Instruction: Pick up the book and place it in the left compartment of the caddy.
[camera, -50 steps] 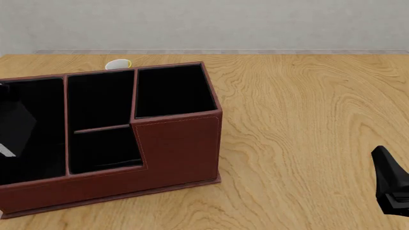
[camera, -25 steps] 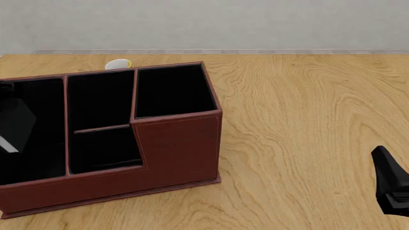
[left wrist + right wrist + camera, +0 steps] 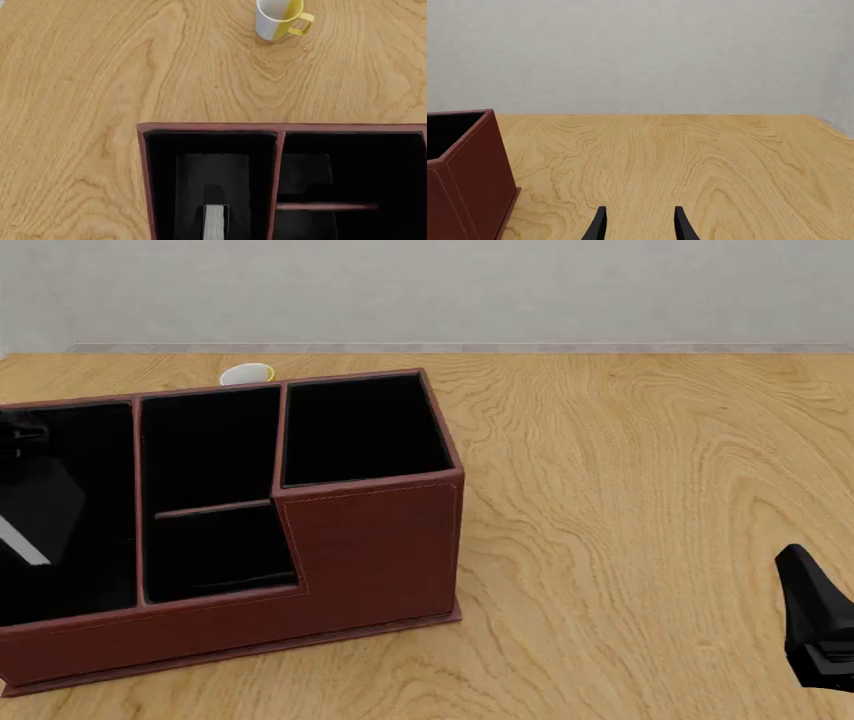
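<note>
The reddish-brown caddy [image 3: 374,540] stands on the left of the table; its rim [image 3: 277,128] also shows low in the left wrist view. The black book [image 3: 38,505] hangs tilted inside the left compartment [image 3: 87,440], its white page strip low. In the left wrist view the book [image 3: 215,222] shows edge-on over that compartment [image 3: 200,150]. My left gripper [image 3: 19,432] is a dark shape at the book's top, shut on the book; its fingers hardly show against the black lining. My right gripper [image 3: 640,227] is open and empty, low at the table's right [image 3: 817,630], far from the caddy [image 3: 467,170].
A white and yellow mug [image 3: 277,19] stands on the table behind the caddy; only its rim [image 3: 247,373] shows in the front view. A grey wall runs along the table's far edge.
The book has shifted a little to the right and deeper into the left compartment, with the left gripper's dark shape coming further into view. The right arm has not moved.
</note>
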Tool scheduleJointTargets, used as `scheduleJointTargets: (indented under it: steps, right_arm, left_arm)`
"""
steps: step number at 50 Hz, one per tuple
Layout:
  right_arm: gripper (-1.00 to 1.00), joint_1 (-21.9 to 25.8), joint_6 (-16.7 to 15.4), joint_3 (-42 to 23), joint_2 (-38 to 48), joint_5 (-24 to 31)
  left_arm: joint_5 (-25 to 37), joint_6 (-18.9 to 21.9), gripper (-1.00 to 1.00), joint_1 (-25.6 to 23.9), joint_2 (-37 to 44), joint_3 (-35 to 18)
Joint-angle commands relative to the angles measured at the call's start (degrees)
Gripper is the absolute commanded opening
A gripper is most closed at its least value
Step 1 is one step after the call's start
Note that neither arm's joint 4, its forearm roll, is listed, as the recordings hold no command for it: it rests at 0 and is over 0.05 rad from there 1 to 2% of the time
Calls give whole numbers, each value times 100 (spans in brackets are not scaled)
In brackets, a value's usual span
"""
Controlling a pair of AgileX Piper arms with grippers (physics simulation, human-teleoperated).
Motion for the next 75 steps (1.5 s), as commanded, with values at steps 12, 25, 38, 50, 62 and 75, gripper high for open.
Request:
scheduleJointTargets:
  steps: [12,25,38,50,62,75]
  right_arm:
    - [100,0,2,3,-25,19]
    - [100,0,1,3,-25,19]
    - [100,0,1,3,-23,18]
    - [100,-1,2,3,-25,19]
    - [100,-1,3,3,-25,19]
    - [100,-2,2,3,-26,20]
  left_arm:
    - [-297,148,-100,0,206,136]
    - [-504,130,-100,20,372,238]
    - [-685,181,-100,45,548,331]
    - [-762,222,-100,30,618,391]
    - [-898,220,-100,-6,672,520]
    - [-1095,207,-100,-1,845,644]
